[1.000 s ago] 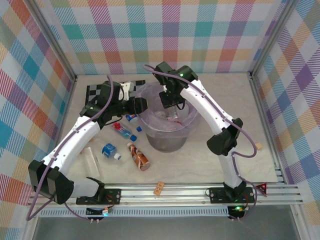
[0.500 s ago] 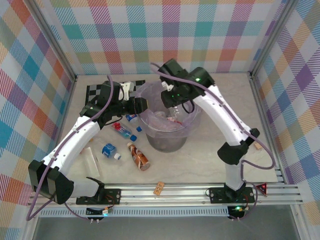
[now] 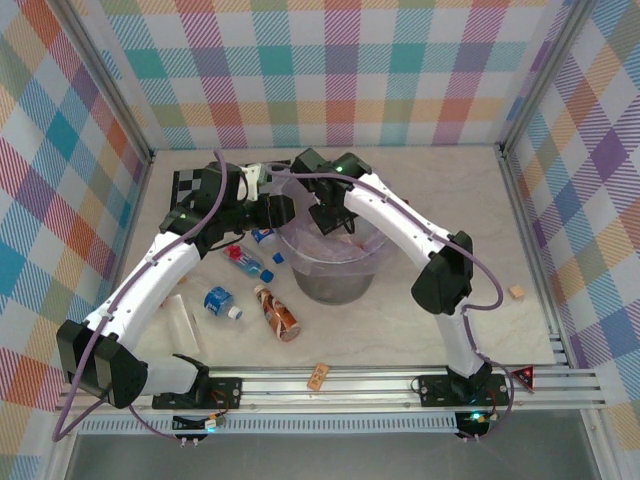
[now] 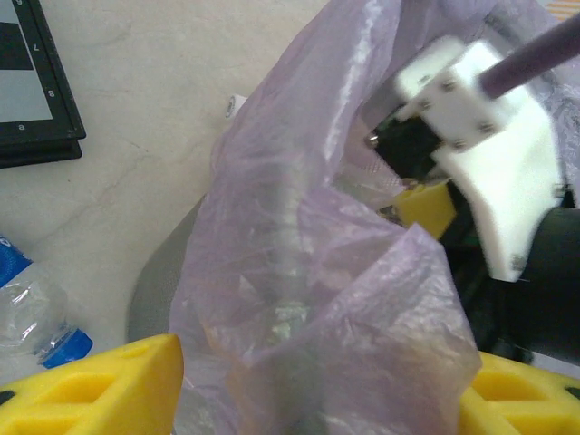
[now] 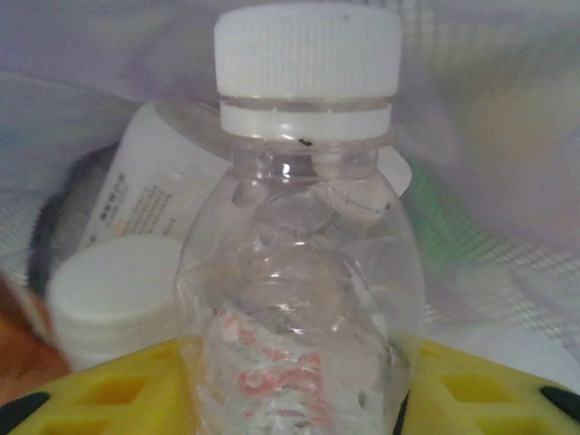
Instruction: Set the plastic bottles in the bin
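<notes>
Overhead: one bin [image 3: 335, 272]; five plastic bottles [image 3: 278, 313] lying flat at its 9 o'clock. Left wrist: left gripper [image 4: 317, 390] spread, lilac bag [image 4: 308, 272] between its fingers. Right wrist: right gripper [image 5: 299, 399] opens around one white-capped bottle [image 5: 304, 272] inside the bin, long axis 6-to-12, cap at 12 o'clock.

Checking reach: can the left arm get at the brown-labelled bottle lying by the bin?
Probably yes: the brown-labelled bottle lies uncovered on that arm's side, and the left gripper, jaws apart around the bin's edge, holds no bottle.
</notes>
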Controlling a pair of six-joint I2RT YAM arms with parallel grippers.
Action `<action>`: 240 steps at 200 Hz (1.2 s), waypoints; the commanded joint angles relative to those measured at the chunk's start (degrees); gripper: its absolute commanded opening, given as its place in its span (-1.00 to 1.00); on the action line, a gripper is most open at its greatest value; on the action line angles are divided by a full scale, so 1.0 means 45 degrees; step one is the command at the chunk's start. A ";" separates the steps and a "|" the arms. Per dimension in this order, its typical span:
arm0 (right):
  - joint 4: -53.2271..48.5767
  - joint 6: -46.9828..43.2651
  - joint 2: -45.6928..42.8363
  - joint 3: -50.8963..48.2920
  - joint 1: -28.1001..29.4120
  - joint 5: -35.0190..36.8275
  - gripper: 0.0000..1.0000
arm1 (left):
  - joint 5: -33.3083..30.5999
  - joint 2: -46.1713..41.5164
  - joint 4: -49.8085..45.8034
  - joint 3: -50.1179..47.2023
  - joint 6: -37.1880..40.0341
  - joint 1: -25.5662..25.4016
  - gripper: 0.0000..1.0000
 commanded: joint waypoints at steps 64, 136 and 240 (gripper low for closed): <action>0.0171 -0.0152 -0.1371 0.0606 -0.0122 -0.1402 0.48 | -0.0065 -0.0199 -0.0017 0.0237 0.0059 0.0120 0.25; 0.1383 -0.1387 -0.3855 0.0947 -0.0263 -0.1871 0.88 | -0.0042 -0.0034 0.0038 0.0252 -0.0021 0.0114 0.25; 0.2621 0.4817 -0.7243 -0.1363 -0.5617 -0.4396 0.92 | -0.0165 -0.0168 -0.0091 0.0304 -0.0014 0.0104 0.25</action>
